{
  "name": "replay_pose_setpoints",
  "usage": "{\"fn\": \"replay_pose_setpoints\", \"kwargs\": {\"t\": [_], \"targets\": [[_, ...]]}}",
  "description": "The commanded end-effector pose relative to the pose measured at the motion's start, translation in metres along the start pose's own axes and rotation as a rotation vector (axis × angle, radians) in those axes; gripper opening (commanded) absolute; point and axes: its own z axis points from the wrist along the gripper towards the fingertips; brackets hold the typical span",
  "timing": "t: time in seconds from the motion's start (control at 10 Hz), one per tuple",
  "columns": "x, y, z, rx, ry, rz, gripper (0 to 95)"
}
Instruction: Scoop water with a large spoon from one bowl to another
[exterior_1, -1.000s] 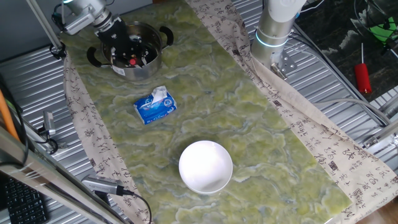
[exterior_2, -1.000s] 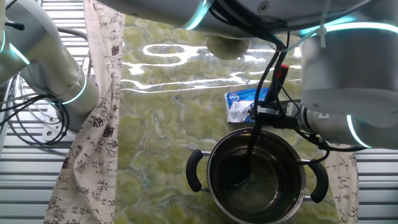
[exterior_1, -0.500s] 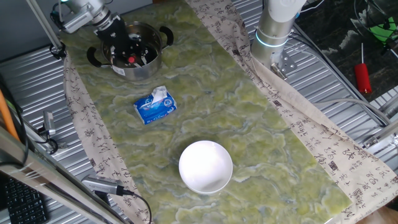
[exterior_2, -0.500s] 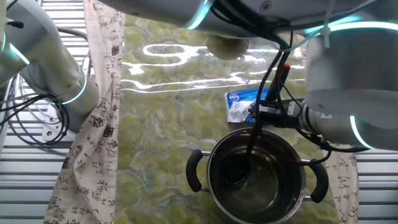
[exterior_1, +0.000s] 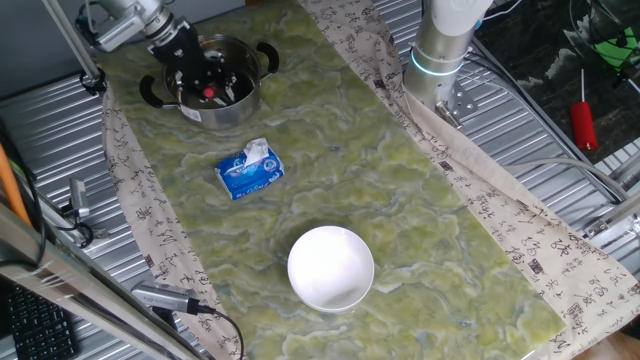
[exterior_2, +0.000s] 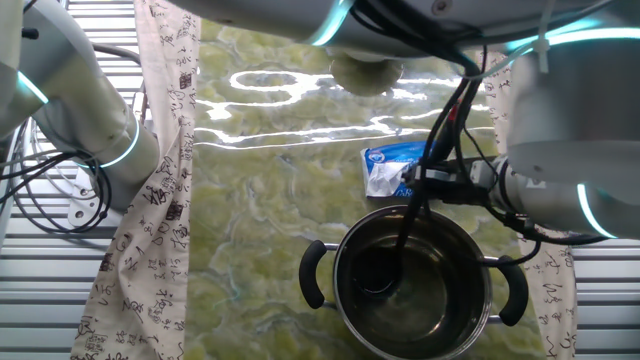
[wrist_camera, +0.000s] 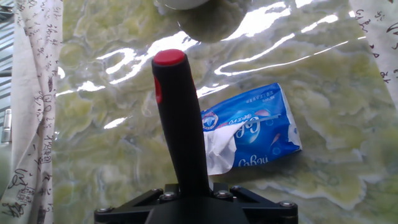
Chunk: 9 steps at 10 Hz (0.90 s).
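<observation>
A: Right up close in the hand view, the gripper (wrist_camera: 186, 194) is clamped on the black handle of the large spoon (wrist_camera: 180, 118), its red tip pointing up toward the camera.

B: And the scoop sits down inside the steel pot (exterior_2: 415, 285), near the left wall, the handle slanting up to the right.

A: Just beyond the pot lies a blue tissue pack (exterior_2: 392, 168) on the green mat (exterior_1: 400, 190).

B: Farthest out, the white bowl (exterior_1: 331, 267) stands well apart from the pot, at the mat's other end.
</observation>
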Motion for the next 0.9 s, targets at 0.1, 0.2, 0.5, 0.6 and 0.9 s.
{"fn": "replay_pose_setpoints", "kwargs": {"t": [0.1,0.2,0.5,0.6,0.9], "targets": [[-0.0007,0.0016,-0.0019,-0.006,0.001,0.001,0.0],[-0.0011,0.0027,-0.0033,-0.009,0.000,0.001,0.0],[0.0005,0.0042,-0.0069,-0.015,-0.020,-0.015,0.0],[0.0016,0.0044,-0.0080,-0.020,-0.032,-0.025,0.0],[0.0017,0.0054,-0.0097,-0.036,-0.041,-0.041,0.0]]}}
